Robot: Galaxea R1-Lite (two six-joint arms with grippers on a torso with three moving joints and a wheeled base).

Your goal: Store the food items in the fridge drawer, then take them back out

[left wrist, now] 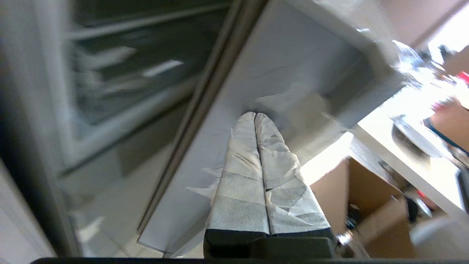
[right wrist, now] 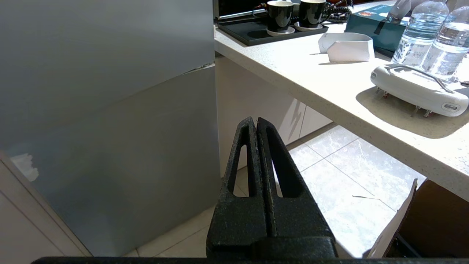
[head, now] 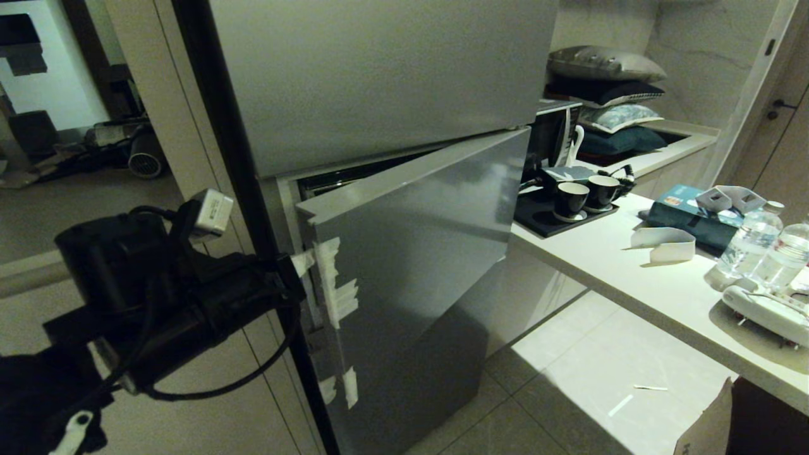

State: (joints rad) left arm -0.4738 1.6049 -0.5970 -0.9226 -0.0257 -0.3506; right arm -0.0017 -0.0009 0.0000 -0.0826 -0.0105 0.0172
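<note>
Neither the food items nor the fridge drawer can be made out; behind the lower fridge door [head: 411, 265], which stands partly ajar, only blurred shelves [left wrist: 121, 77] show in the left wrist view. The left pincer [left wrist: 255, 114], its tape-wrapped fingers [left wrist: 243, 154] pressed together with nothing between them, has its tips at the free side edge of that door. In the head view the left arm [head: 158, 284] reaches in from the lower left to the door edge, where strips of white tape [head: 335, 284] cling. The upper fridge door [head: 379, 69] is closed. The right pincer [right wrist: 255, 121] hangs apart from the fridge, its black fingers closed flat on each other and empty, over the tiled floor [right wrist: 329, 161]. To the right runs the pale surface [head: 632, 284], carrying a black tray [head: 550, 218] with two dark cups [head: 584, 196], a teal box [head: 686, 215], two water bottles [head: 768, 243] and a white power strip [head: 768, 309]. A cardboard flap [head: 711, 423] pokes up at the lower right.
</note>
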